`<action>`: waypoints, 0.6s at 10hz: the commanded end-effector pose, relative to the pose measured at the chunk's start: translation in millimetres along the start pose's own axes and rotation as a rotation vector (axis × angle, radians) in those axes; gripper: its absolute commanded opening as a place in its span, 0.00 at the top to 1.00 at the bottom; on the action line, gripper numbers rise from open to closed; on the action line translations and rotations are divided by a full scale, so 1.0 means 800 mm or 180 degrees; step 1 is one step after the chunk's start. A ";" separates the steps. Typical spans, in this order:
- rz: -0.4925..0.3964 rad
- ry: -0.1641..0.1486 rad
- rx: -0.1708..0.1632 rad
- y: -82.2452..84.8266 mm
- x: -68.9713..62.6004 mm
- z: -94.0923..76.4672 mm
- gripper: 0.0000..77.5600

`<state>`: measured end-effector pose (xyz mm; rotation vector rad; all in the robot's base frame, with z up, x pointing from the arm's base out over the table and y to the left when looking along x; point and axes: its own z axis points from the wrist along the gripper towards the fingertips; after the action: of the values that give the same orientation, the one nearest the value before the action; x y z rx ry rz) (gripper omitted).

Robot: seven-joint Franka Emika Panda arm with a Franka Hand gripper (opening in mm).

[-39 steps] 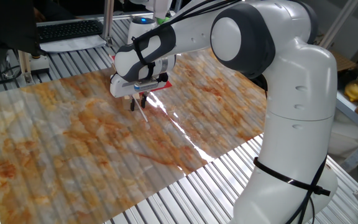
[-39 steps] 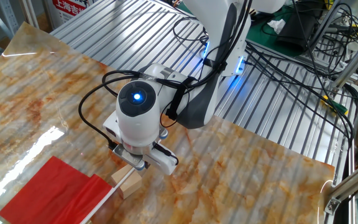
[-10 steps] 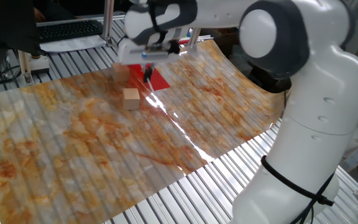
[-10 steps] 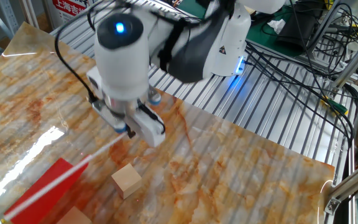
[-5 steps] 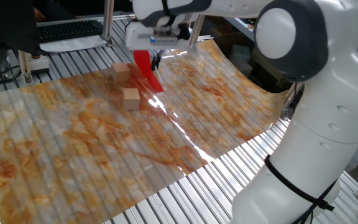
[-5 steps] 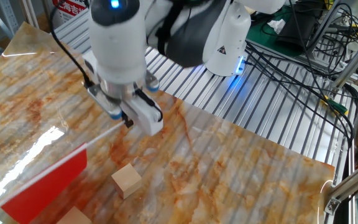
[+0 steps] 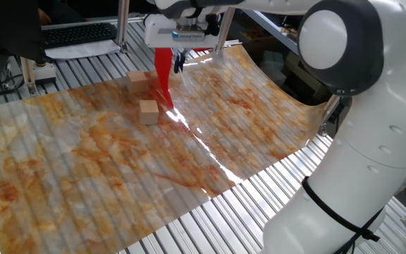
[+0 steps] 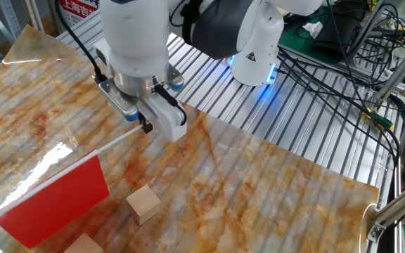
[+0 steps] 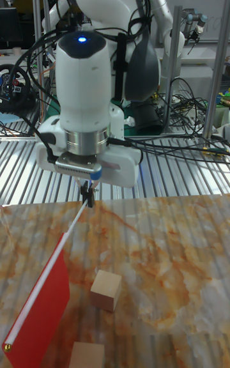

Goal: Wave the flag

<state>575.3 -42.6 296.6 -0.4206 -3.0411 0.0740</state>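
I have the flag (image 8: 55, 200) off the bench, its cloth hanging below the stick (image 9: 64, 243), out past the two blocks (image 8: 144, 204) toward the bench's edge. The stick slopes up rightward into my gripper (image 8: 145, 127), whose fingers are pinched tight on its end; holding it there gives me the longest swing for waving. Compared with half a second ago, the gripper has risen slightly and the cloth hangs more upright, clear of the surface.

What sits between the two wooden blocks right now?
Nothing: in the tall fixed view, only bare marbled tabletop separates the far block from the near block. The hanging flag is off to their side.
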 end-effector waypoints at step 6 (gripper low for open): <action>0.0119 -0.0347 0.0069 -0.043 0.017 -0.038 0.99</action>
<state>561.3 -65.8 323.3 -0.4447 -3.0870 0.1122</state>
